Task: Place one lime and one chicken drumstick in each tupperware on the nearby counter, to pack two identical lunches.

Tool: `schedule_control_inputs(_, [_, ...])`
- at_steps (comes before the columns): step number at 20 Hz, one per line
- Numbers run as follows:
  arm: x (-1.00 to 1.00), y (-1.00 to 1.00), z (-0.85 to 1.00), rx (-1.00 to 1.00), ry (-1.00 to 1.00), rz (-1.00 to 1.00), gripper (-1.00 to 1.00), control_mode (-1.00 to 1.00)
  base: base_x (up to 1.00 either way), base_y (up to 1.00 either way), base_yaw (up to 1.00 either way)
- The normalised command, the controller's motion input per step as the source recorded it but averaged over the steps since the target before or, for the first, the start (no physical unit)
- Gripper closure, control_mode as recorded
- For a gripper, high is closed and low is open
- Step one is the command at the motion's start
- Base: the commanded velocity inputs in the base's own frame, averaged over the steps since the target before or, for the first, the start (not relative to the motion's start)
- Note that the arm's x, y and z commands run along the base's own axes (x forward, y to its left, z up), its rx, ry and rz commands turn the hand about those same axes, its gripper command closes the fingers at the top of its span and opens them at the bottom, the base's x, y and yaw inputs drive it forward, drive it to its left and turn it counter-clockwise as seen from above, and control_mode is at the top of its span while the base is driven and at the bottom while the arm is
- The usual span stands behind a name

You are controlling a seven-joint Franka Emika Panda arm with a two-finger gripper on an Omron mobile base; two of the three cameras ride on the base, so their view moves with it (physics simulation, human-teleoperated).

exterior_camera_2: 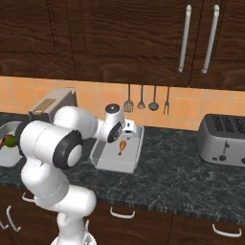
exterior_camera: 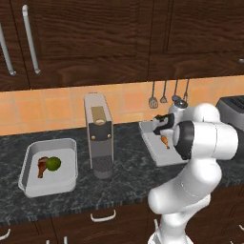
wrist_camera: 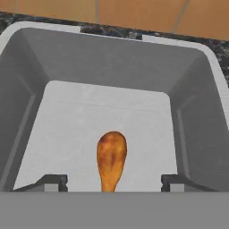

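Hand view looks down into a shallow light-grey rectangular tray with rounded corners (wrist_camera: pixel 112 103), and a golden-brown chicken drumstick (wrist_camera: pixel 111 157) lies on its floor near 6 o'clock, thick end toward 12 o'clock. The two dark fingers (wrist_camera: pixel 53 182) stand wide, one on each side of the thin end, and neither touches the meat. I judge that the drumstick is released and now rests in the tray by its own weight; the fingers are wide so that the hand can go up without dragging it.

From the left base view, the gripper (exterior_camera: pixel 161 125) hangs over this tray at the 12 o'clock end of it, and the drumstick (exterior_camera: pixel 165 140) lies just below. The tray stands on the dark marbled stone desk (exterior_camera: pixel 124 181), at 3 o'clock from a tall grey coffee machine (exterior_camera: pixel 98 136). At 9 o'clock from the machine is the second, alike light-grey tray (exterior_camera: pixel 71 162); it holds a brown drumstick (exterior_camera: pixel 42 166) and a green round lime (exterior_camera: pixel 53 163), touching each other, so that lunch looks complete.

The right base view shows a silver toaster (exterior_camera_2: pixel 222 139) far at 3 o'clock, well apart from the tray (exterior_camera_2: pixel 129 162). No lime is visible in the tray under the hand, so I think one lime is still needed there.
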Motion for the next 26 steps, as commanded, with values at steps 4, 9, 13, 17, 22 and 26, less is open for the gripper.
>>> schedule_control_inputs(4, [-0.78,0.02,0.81,0.00,-0.05,0.00,-1.00,-1.00,0.00,0.00,0.00])
schedule_control_inputs(9, [-0.98,0.08,0.57,-0.02,-0.10,0.00,-1.00,-1.00,0.00,0.00,0.00])
schedule_control_inputs(13, [-0.78,0.40,0.27,-0.10,-0.12,0.00,-1.00,-1.00,0.00,0.00,0.00])
schedule_control_inputs(17, [-0.75,0.51,0.14,-0.12,-0.15,0.00,-1.00,-1.00,0.00,0.00,0.00])
schedule_control_inputs(22, [-0.90,0.30,0.25,-0.06,-0.13,0.01,-1.00,-1.00,0.00,0.00,0.00])
schedule_control_inputs(26, [-0.74,0.16,0.06,-0.04,-0.12,0.01,-1.00,1.00,-0.25,0.00,0.00])
